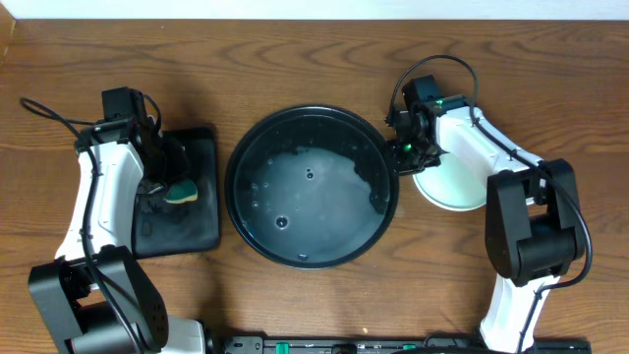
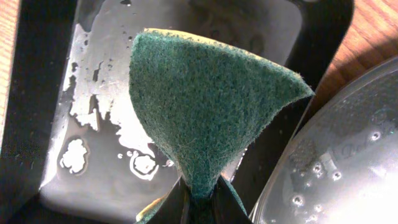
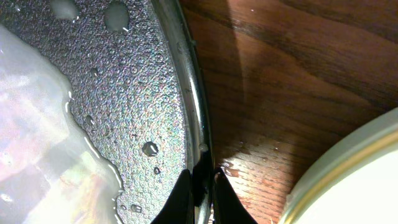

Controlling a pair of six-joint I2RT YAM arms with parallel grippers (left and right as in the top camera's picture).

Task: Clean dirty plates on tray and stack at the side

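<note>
The large round black tray lies mid-table, wet, with a pool of water and no plates in it. The plates sit stacked on the table right of the tray; the top one is pale mint. In the right wrist view a yellowish plate rim shows. My right gripper is shut on the tray's right rim, one finger each side. My left gripper is shut on a green sponge and holds it over the small rectangular black tray.
The rectangular tray holds water puddles. The round tray's wet edge shows at the right of the left wrist view. Bare wooden table lies behind the trays. Arm cables loop at the back left and back right.
</note>
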